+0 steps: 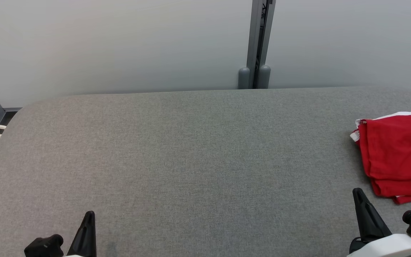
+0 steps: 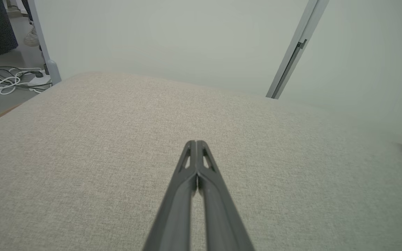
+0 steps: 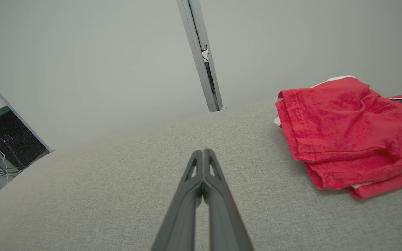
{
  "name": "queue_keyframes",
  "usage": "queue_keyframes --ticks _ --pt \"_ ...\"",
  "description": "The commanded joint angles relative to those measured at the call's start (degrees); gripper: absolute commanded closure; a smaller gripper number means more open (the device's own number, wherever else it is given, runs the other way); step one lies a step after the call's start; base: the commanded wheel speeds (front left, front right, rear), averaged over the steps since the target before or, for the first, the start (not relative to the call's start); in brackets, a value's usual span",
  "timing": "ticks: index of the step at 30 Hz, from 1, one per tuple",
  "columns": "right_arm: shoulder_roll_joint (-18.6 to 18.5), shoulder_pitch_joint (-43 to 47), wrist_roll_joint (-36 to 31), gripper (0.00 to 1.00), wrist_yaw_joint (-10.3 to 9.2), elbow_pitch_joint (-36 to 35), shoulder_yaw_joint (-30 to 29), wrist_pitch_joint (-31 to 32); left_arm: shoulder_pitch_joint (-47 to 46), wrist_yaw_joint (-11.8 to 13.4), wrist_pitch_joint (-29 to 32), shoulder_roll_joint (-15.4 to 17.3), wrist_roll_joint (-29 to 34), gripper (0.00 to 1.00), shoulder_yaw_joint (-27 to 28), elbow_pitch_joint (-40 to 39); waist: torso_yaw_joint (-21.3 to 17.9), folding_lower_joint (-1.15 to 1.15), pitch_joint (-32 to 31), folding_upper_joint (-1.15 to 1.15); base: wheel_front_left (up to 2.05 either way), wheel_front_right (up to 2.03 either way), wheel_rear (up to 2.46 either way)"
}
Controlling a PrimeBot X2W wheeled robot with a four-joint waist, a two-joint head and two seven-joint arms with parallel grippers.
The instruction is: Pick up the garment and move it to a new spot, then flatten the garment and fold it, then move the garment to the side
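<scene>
Your head camera looks forward and down from above the near edge of the grey table (image 1: 191,150), taking in its top as far as the pale wall (image 1: 120,43). Your left wrist camera sits low over the table, facing that wall along the left gripper (image 2: 196,143). Your right wrist camera does likewise along the right gripper (image 3: 203,151), near the red garment (image 3: 344,129). All three share the table, wall and grey post (image 1: 259,43).

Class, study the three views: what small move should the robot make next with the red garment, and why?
Probably open the right claw and ease it toward the garment. Both claws are shut and empty, the left claw far off, and the garment lies loosely folded at the table's right side, just beyond the right claw.
</scene>
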Motion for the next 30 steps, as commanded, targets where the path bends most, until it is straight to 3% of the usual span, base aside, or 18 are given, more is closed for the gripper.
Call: queue_keyframes --ticks 1,30 --pt "-0.51 -1.64 2.13 1.0 0.0 -0.5 -0.31 0.34 -1.92 -0.64 0.23 0.3 -1.89 1.0 0.9 -0.59 -0.02 0.0 0.01 0.0 0.0 0.0 0.0" --pt "-0.99 -5.42 28.09 1.0 0.0 3.43 -1.49 3.2 -6.67 -6.51 5.3 -2.91 -24.71 1.0 6.57 2.26 -0.46 0.0 0.34 0.0 0.0 0.0 0.0"
